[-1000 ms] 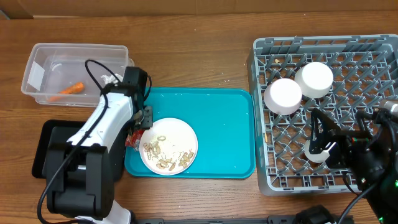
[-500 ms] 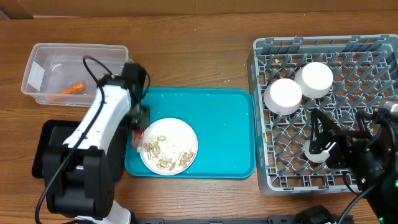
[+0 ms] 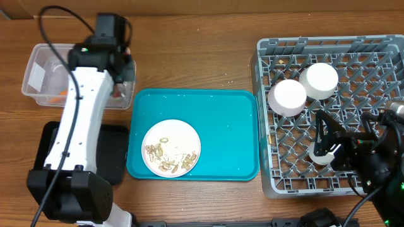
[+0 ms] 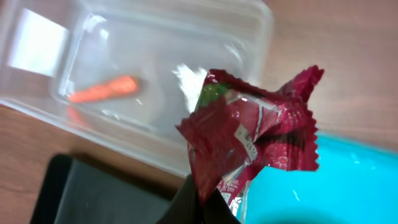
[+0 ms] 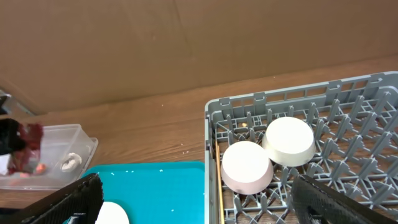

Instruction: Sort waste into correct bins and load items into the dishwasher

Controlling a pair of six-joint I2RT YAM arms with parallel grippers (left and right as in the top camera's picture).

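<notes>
While clamped on red wrapper, left hand hangs over clear tub rim | right hand apart

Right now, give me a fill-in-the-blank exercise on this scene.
The left gripper is shut on the red ____.
The carrot piece lies in the ____ tub.
____ white bowls sit in the grey rack.
The plate rests on the ____ tray.
Missing: wrapper; clear; three; teal.
</notes>
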